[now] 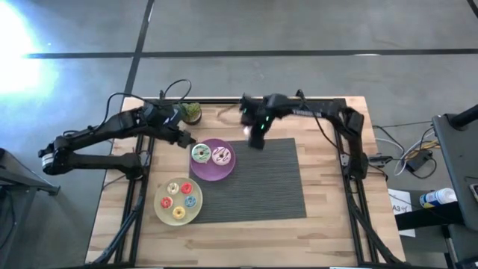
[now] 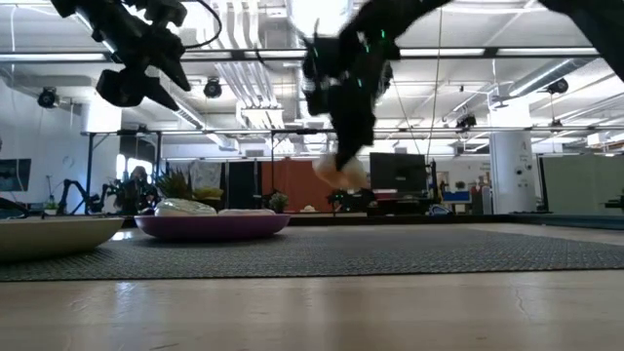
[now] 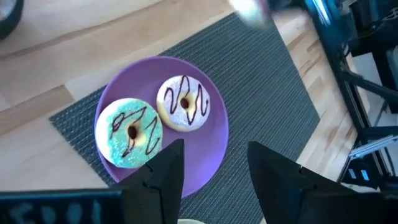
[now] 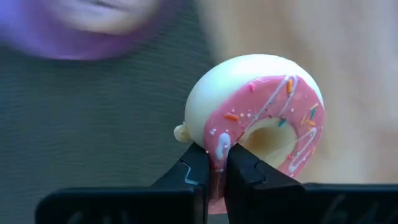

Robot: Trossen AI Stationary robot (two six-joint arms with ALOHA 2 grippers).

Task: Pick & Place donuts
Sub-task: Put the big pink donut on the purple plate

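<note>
Right gripper [image 4: 214,163] clamped on pink donut [image 4: 258,124] above mat edge [image 1: 287,140], left gripper [image 3: 214,171] apart.

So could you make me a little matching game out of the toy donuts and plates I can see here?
Things:
1. pink-iced toy ring donut
2. green-iced toy ring donut
3. five tiny toy ring donuts
4. left pincer

States:
A. on the round yellow plate
B. open, above the round purple plate
C. pinched in the right pincer
D. lying on the purple plate

Pairs: 1-C, 2-D, 3-A, 4-B
</note>
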